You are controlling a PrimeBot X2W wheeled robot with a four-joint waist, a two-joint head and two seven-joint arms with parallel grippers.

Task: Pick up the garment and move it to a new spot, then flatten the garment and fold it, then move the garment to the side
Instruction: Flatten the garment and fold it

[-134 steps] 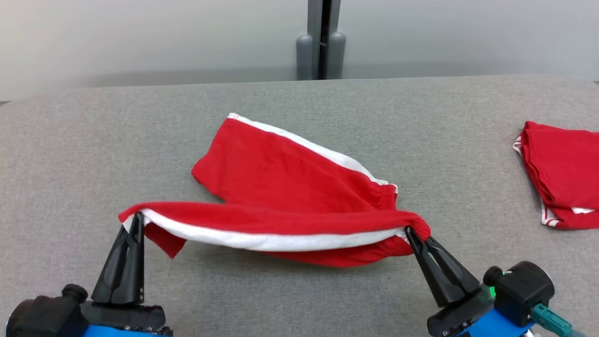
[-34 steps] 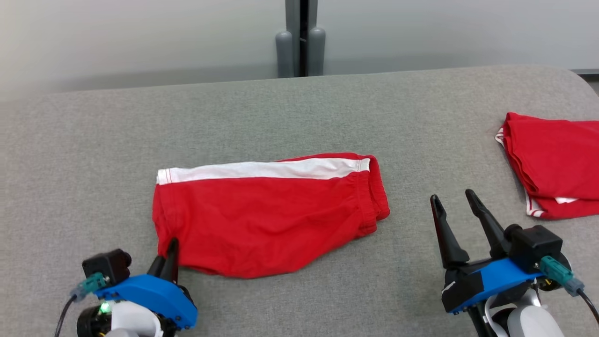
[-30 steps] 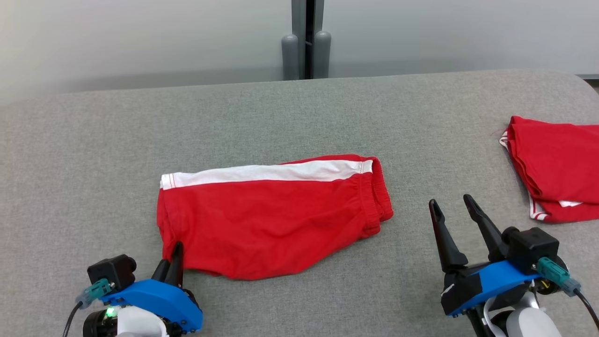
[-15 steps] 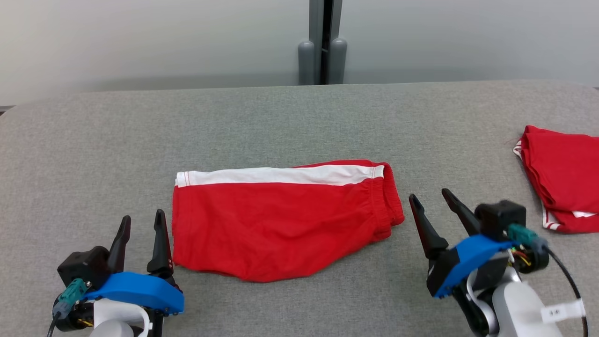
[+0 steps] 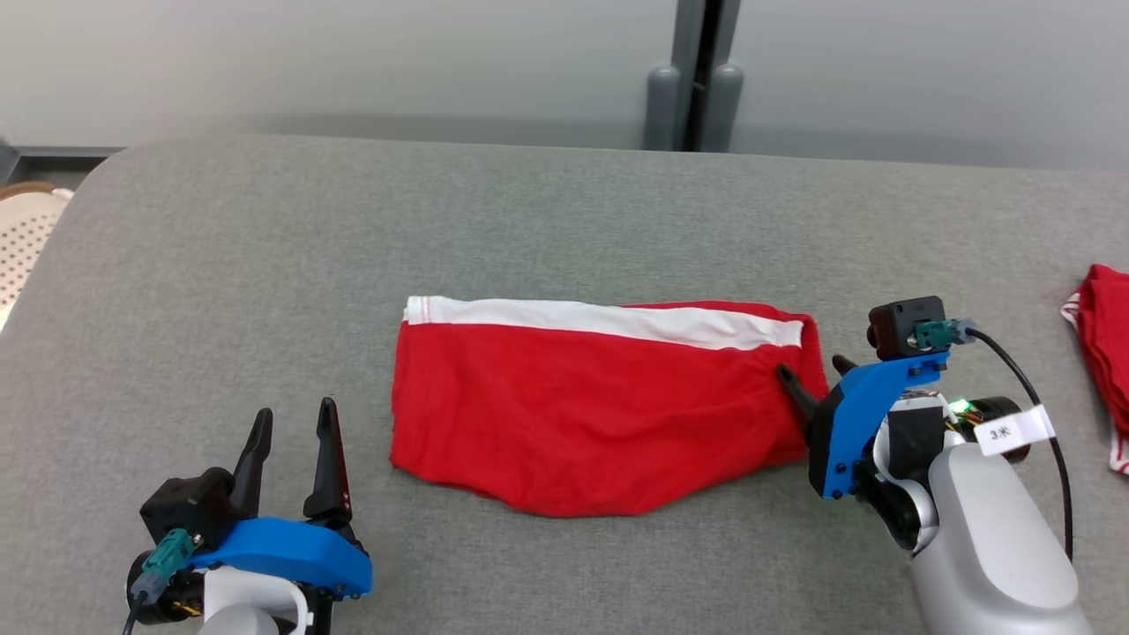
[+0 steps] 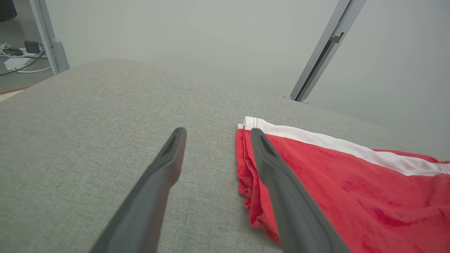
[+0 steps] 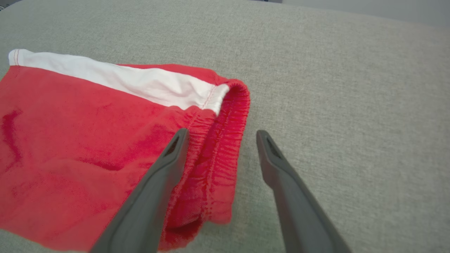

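Red shorts flat, grey tabletop roomy all round; right gripper straddles the waistband edge, left gripper beside the hem (both wide, empty).

This looks to me like a robotics lab or test room, not a home. I stand at a broad table covered in plain grey cloth with rounded corners. It is set against pale frosted partition panels joined by a grey metal post. Far off on my left, a white socket strip and loose cables lie on the floor by a second post. The red garment before me has a matching second red garment at the right edge, and a paper label hangs at my right wrist.
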